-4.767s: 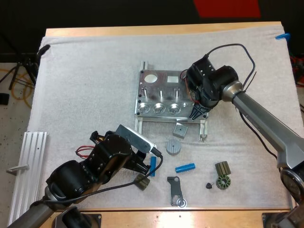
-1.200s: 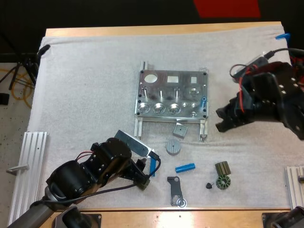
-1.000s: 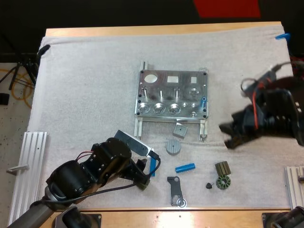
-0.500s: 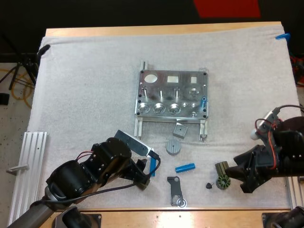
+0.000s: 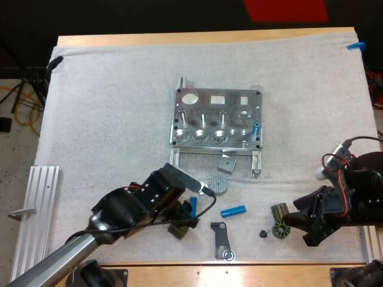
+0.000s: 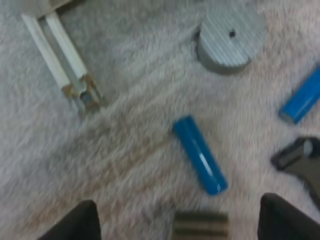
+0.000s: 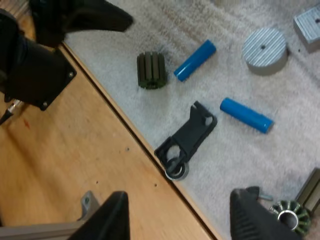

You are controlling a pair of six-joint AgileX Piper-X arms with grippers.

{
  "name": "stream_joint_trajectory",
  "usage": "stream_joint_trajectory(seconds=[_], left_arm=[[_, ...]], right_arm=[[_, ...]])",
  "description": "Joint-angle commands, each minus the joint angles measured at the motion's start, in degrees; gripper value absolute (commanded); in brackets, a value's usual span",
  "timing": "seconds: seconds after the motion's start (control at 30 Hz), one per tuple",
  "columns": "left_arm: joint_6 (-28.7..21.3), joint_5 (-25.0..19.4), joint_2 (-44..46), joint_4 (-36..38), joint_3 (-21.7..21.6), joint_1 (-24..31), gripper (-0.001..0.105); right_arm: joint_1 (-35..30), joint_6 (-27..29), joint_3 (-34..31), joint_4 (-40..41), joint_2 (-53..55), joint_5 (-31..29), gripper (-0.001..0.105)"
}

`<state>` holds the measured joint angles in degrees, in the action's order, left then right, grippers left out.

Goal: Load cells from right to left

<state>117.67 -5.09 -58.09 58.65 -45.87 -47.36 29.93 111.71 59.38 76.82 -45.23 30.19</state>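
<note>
The metal fixture (image 5: 216,125) lies mid-mat with one blue cell (image 5: 257,127) standing in its right end. Two blue cylinders lie in front of it: one (image 5: 233,211) free on the mat, the other (image 5: 192,207) at my left gripper (image 5: 183,217). In the left wrist view that cylinder (image 6: 200,161) lies just ahead of my open left gripper (image 6: 179,210); the second cylinder (image 6: 301,95) is farther off. My right gripper (image 5: 302,227) hovers open at the mat's front right, beside the dark parts. The right wrist view has both cylinders (image 7: 195,60) (image 7: 246,115) ahead of my right gripper (image 7: 180,205).
A grey disc (image 5: 219,184), a small grey block (image 5: 227,163), a black bracket (image 5: 222,239), a ribbed dark part (image 5: 178,229), a round stator (image 5: 280,229) and a dark block (image 5: 279,210) lie along the front. Aluminium rails (image 5: 37,209) flank the mat.
My right arm left the fixture, where a blue cell now stands, and swung to the front right. My left arm has just shifted right, over the near blue cylinder.
</note>
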Motion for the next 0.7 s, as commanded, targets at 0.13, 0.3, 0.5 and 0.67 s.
stream_joint_trajectory(seconds=[0.13,0.3,0.5,0.67], left_arm=[[1.0,0.71,-6.26,-3.12,-0.07,-0.28,0.064],[2.64,2.88,-10.87,-2.89,-0.02,-0.28,0.064],[3.48,4.7,-14.46,-4.25,0.11,-0.67,0.063],[4.62,5.09,-16.35,-6.6,0.6,-2.72,0.063]], right_arm=[[-0.25,0.42,0.28,-1.19,0.28,0.52,0.046],[-0.25,0.42,0.28,-1.19,0.28,0.52,0.046],[-0.25,0.42,0.28,-1.19,0.28,0.52,0.046],[-0.25,0.42,0.28,-1.19,0.28,0.52,0.046]])
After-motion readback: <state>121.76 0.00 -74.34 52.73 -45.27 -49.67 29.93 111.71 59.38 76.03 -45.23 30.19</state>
